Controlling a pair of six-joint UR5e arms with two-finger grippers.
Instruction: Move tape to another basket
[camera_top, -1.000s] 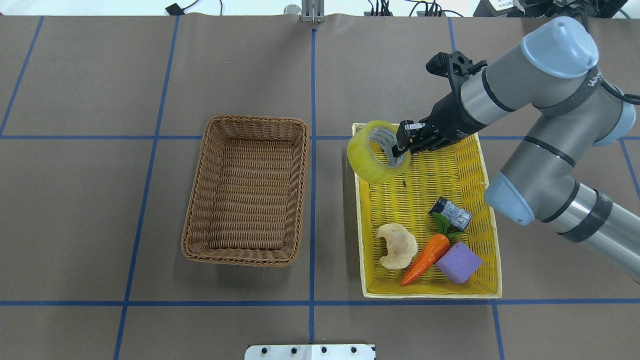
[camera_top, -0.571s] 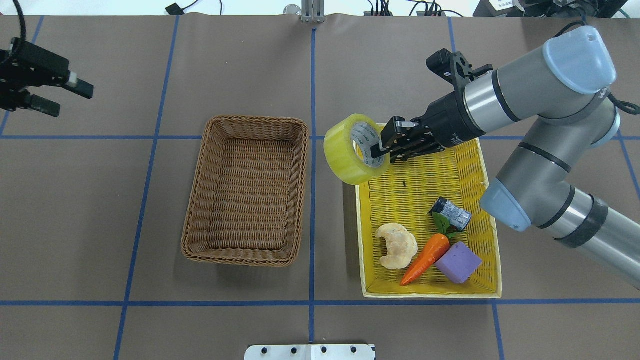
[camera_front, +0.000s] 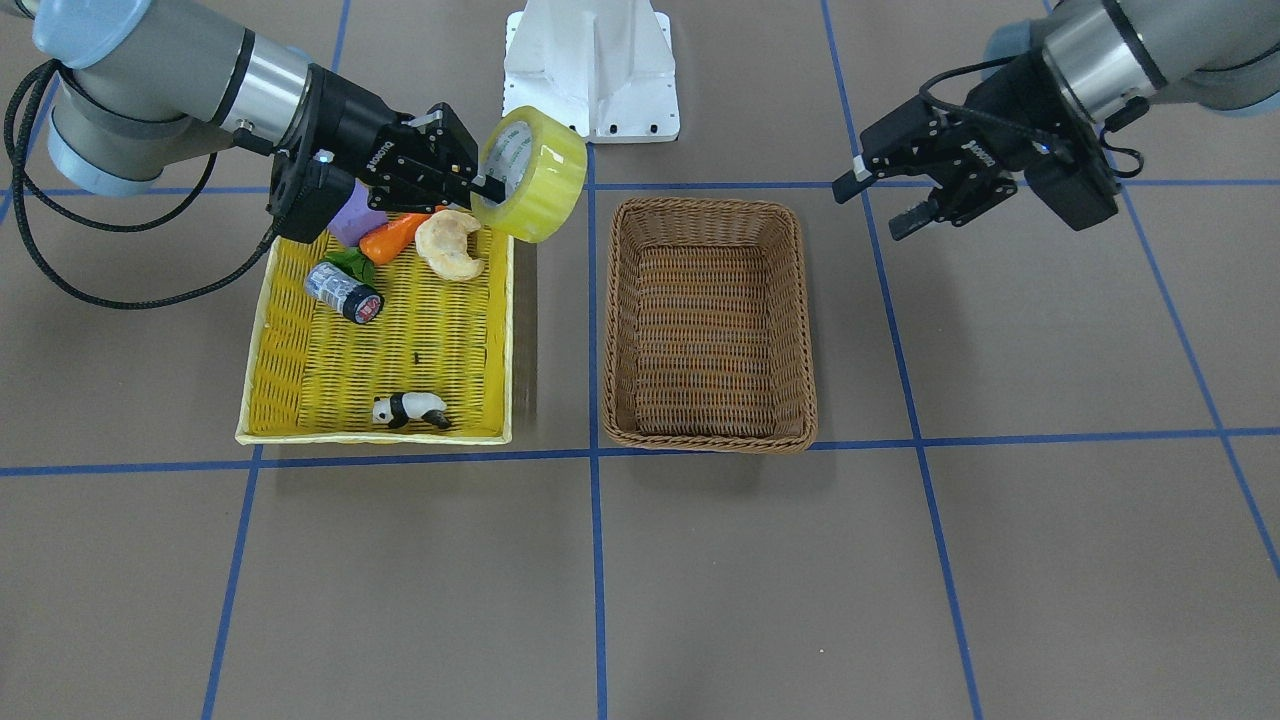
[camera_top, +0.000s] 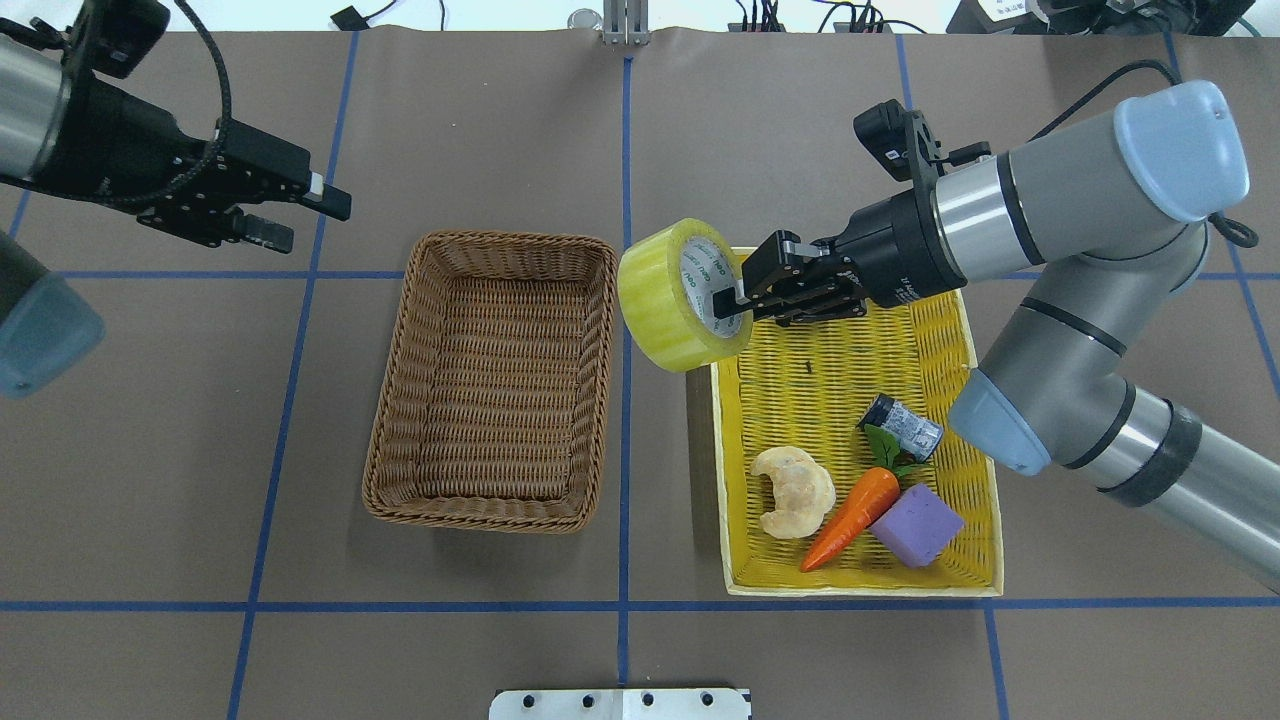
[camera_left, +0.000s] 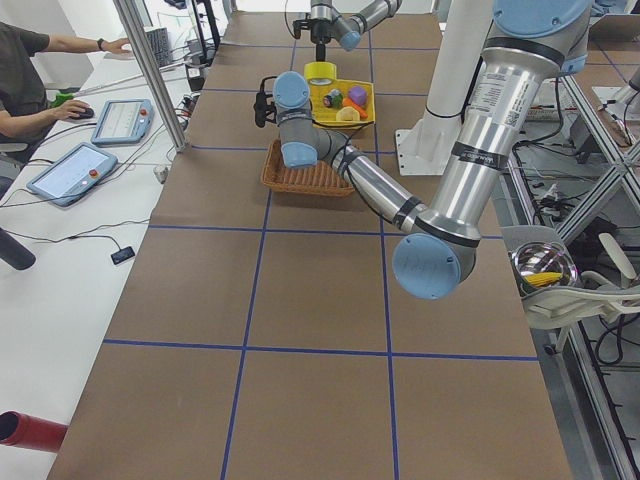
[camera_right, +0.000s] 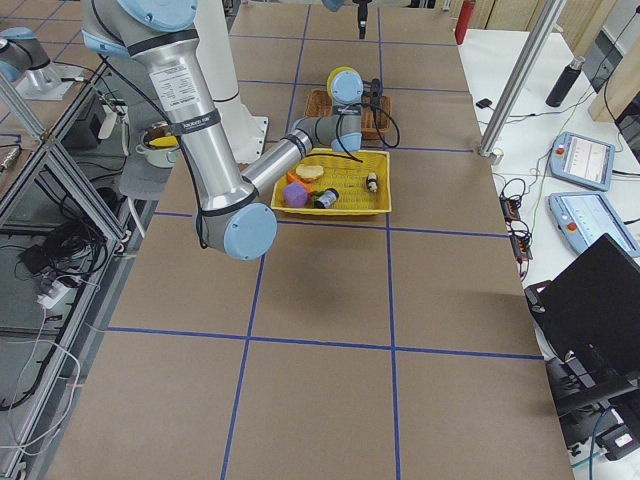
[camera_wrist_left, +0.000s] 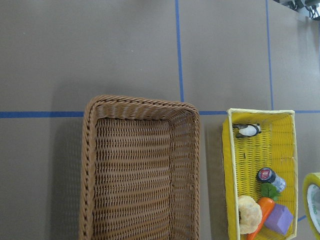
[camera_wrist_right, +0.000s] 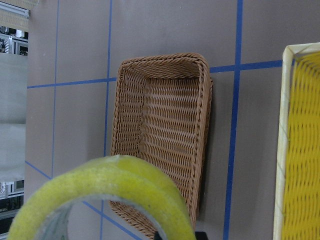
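The tape (camera_top: 665, 300), a yellowish roll with a white core, hangs in the air on edge. My right gripper (camera_top: 728, 300) is shut on its wall, one finger inside the core. The roll sits over the gap between the yellow tray's far corner and the brown wicker basket (camera_top: 385, 430), just right of the basket's rim. The front view shows the tape (camera_front: 545, 180) in the right gripper (camera_front: 488, 188), above table height. The right wrist view shows the tape (camera_wrist_right: 115, 185) close up with the basket (camera_wrist_right: 205, 120) beyond. My left gripper (camera_top: 312, 222) is open and empty, left of the basket's far corner.
A yellow woven tray (camera_top: 860, 592) right of the basket holds a croissant (camera_top: 793, 490), a carrot (camera_top: 850, 515), a purple block (camera_top: 917, 525) and a grey cylinder (camera_top: 903, 425). A small panda figure (camera_front: 408, 410) lies at its far end. The basket (camera_front: 610, 330) holds nothing.
My right gripper has carried the tape left, off the tray's corner toward the brown basket. My left arm has come in from the left and moved toward the basket, gripper open.
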